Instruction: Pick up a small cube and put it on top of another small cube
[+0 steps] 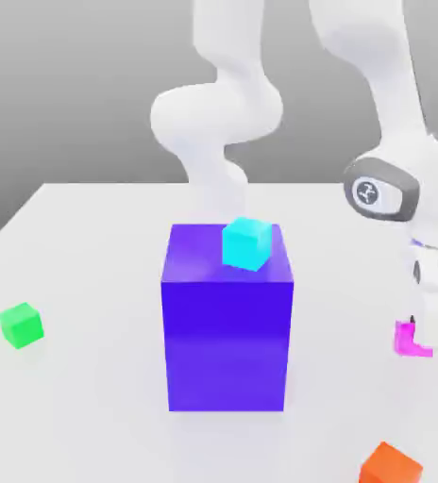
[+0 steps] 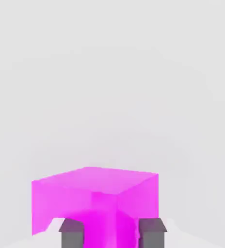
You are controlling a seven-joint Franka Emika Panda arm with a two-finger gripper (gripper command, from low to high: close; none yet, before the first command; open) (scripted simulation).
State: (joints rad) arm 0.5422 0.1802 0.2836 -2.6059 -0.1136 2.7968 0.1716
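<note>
Fingers [image 2: 112,235] open over magenta cube [image 2: 97,206], lower right, on the bench [image 1: 91,406]; lift and stacking onto green cube [image 1: 21,324] remain.

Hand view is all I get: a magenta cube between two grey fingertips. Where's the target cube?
Observer: The green cube sits on the table at the exterior view's far left, alone.
Operator: And the magenta one?
Observer: The magenta cube is at the exterior view's right, under the gripper, which is open over it.
Operator: Anything between them?
Observer: A big purple-blue block stands mid-table with a cyan cube on top, right between the two.
Operator: Other clutter?
Observer: An orange cube lies at the near edge, closer to the camera than the magenta one.
</note>
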